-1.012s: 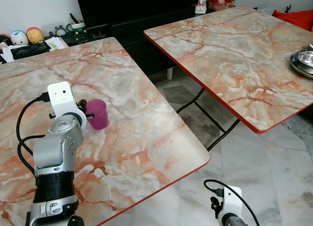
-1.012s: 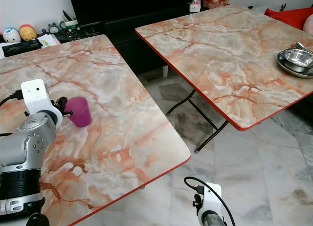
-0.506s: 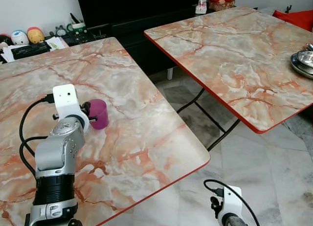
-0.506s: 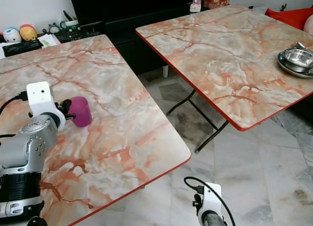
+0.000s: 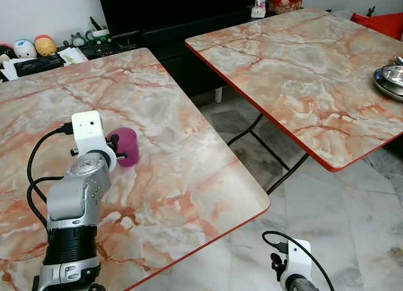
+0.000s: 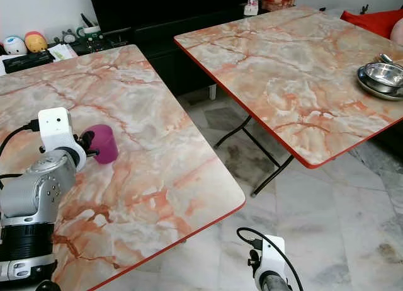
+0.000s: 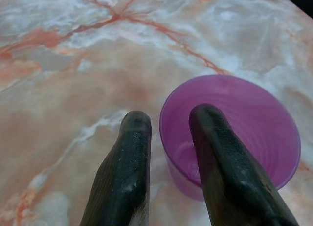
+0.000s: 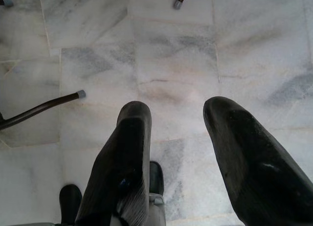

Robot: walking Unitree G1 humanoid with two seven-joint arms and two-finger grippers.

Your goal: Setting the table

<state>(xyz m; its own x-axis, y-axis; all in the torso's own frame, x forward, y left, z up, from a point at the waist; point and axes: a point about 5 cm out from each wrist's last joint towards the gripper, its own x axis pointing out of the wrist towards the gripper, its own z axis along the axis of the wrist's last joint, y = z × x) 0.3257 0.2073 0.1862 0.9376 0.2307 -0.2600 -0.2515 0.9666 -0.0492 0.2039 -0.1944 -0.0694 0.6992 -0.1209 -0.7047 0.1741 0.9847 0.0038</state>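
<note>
A purple plastic cup sits on the near marble table, standing upright. In the left wrist view the gripper straddles the cup wall, one black finger inside the rim and the other outside, still open around it. My right gripper hangs low beside the table over the tiled floor, its fingers spread with nothing between them.
A second marble table stands to the right across a gap of floor, with stacked steel bowls at its far right edge. Folding table legs cross the gap. A dark TV cabinet with toys lines the back wall.
The left gripper has pushed slightly forward onto the cup's rim, and the cup has stayed upright where it was. The right arm has stayed still.
</note>
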